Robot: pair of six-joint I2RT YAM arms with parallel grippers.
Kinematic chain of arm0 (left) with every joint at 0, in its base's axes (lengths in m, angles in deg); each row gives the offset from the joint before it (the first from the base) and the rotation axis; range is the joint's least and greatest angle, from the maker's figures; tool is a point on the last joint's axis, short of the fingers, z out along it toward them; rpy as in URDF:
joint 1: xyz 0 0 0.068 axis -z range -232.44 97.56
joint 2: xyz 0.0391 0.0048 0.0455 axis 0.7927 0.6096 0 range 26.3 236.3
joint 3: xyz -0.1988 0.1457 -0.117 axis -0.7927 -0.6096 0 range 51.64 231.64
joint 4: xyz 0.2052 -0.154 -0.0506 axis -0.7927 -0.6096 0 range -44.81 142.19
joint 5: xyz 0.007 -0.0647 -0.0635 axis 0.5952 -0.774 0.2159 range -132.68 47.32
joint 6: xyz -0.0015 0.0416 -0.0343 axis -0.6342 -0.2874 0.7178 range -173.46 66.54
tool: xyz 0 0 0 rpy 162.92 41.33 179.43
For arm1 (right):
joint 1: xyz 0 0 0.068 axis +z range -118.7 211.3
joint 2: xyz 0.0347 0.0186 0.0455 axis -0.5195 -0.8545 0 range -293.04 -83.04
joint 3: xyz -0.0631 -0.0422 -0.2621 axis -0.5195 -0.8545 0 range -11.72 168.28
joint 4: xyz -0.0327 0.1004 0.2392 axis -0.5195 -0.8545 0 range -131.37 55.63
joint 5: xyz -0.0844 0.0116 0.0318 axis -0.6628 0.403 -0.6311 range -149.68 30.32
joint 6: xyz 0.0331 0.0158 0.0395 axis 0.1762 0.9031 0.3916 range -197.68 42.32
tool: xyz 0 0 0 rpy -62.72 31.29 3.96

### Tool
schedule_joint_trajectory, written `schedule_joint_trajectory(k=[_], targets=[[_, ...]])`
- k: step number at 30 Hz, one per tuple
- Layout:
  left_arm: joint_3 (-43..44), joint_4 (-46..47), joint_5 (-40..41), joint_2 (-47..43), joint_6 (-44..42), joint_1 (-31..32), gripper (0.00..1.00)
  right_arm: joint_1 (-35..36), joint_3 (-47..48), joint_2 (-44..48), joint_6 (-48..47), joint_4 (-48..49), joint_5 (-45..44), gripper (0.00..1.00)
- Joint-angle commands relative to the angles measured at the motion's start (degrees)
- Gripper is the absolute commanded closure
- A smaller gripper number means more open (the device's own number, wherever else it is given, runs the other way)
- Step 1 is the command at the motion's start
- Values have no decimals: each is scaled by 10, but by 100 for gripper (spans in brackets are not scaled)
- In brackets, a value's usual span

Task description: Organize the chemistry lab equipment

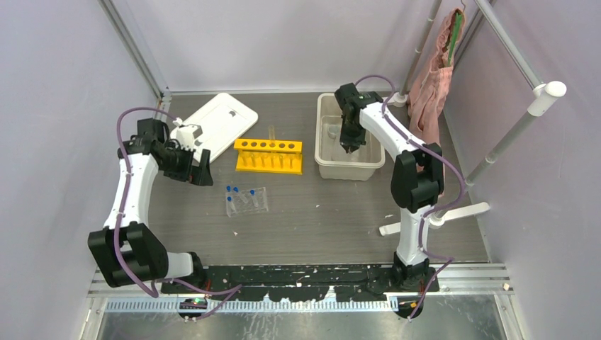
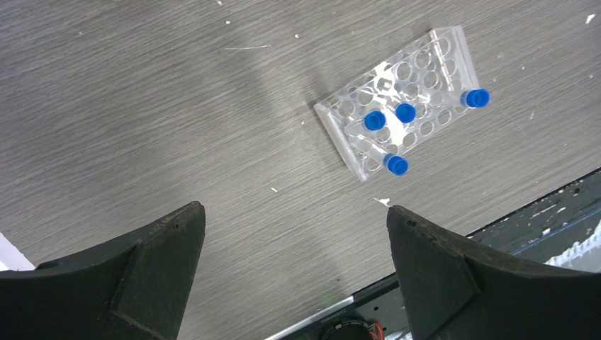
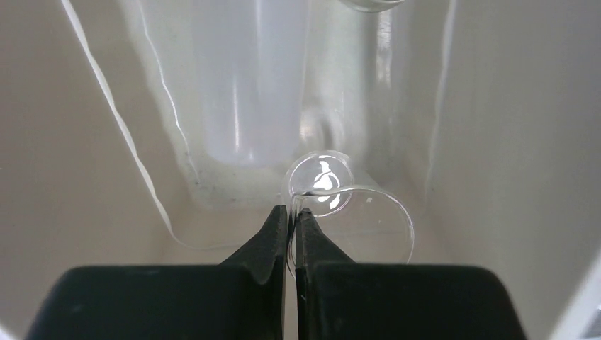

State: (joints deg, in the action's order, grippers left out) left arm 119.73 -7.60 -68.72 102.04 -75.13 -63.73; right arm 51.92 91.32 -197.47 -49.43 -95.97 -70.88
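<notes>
My right gripper [image 1: 347, 146] reaches down into the off-white bin [image 1: 326, 167]. In the right wrist view it [image 3: 292, 210] is shut on the rim of a small glass beaker [image 3: 361, 212], with the thin glass wall pinched between the fingers. A frosted clear cylinder [image 3: 248, 92] lies deeper in the bin, and another glass rim [image 3: 368, 6] shows at the top edge. My left gripper [image 1: 197, 170] is open and empty above bare table, left of the yellow rack [image 1: 269, 156]. A small clear rack [image 2: 397, 99] with blue-capped vials [image 2: 405, 112] lies ahead of it [image 2: 294, 212].
A white lid [image 1: 216, 124] lies at the back left behind my left gripper. The pink cloth [image 1: 432, 85] hangs at the back right. The white pole stand [image 1: 489, 163] leans at the right, its base [image 1: 432, 216] on the table.
</notes>
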Motion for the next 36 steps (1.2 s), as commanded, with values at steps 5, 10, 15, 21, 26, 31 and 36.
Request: schedule_joint_trajectory(k=[5, 10, 15, 21, 26, 31, 36], targets=[[-12, 68, 17, 23, -23, -1, 0, 6, -55, 14, -8, 40, 39, 99], [-12, 77, -15, 44, -39, 4, 1, 17, -104, 32, -17, 42, 31, 99], [-10, 97, 1, 68, -40, 13, 3, 23, -156, 70, -13, 50, 31, 99], [-5, 146, 39, 96, -11, 23, 10, 36, -166, 89, 12, 64, 44, 99], [10, 184, 80, 122, 11, 38, 21, 56, -116, 77, 12, 36, 13, 68], [37, 208, 107, 172, 20, 52, 34, 57, -58, 98, 0, -6, -45, 34], [66, 226, 158, 227, 1, 85, 37, 59, -67, 162, 8, 1, -52, 24]])
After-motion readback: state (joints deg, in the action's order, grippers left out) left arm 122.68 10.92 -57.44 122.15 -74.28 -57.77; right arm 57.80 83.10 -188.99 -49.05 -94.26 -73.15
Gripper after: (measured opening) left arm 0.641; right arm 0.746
